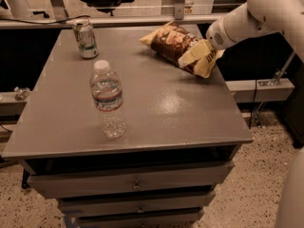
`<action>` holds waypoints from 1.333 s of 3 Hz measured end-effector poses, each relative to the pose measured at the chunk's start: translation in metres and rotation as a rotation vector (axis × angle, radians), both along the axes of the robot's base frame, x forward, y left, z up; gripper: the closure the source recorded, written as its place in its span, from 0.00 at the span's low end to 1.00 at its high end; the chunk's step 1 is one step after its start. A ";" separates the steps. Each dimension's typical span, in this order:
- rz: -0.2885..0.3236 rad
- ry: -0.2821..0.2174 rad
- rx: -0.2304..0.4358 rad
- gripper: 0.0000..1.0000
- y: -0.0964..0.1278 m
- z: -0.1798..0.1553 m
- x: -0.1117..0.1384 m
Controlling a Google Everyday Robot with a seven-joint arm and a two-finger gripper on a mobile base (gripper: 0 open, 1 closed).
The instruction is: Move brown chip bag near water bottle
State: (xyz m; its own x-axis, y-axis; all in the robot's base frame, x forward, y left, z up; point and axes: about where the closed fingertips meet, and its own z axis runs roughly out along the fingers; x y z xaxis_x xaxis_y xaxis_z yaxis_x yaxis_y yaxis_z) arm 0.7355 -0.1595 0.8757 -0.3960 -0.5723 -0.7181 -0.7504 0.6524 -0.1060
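The brown chip bag lies at the far right of the grey table, its pale yellow near end raised off the top. My gripper comes in from the right on the white arm and is open at that yellow end; the bag covers most of the fingers. The water bottle stands upright at the front left of the table, well apart from the bag.
A green-and-white drink can stands at the table's far left corner. Drawers sit under the table top. A rail and a black chair lie behind the table. A speckled floor shows to the right.
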 end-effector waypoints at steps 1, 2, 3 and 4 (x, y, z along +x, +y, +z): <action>0.008 -0.028 -0.007 0.00 0.002 0.019 -0.008; 0.011 -0.024 -0.018 0.00 0.002 0.020 -0.015; 0.008 -0.008 -0.021 0.00 0.002 0.012 -0.019; 0.005 0.003 -0.015 0.17 0.003 0.004 -0.022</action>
State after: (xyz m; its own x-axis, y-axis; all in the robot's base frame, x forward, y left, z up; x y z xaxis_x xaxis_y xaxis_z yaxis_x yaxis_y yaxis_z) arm 0.7137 -0.1569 0.8800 -0.3953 -0.5849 -0.7082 -0.7540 0.6470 -0.1136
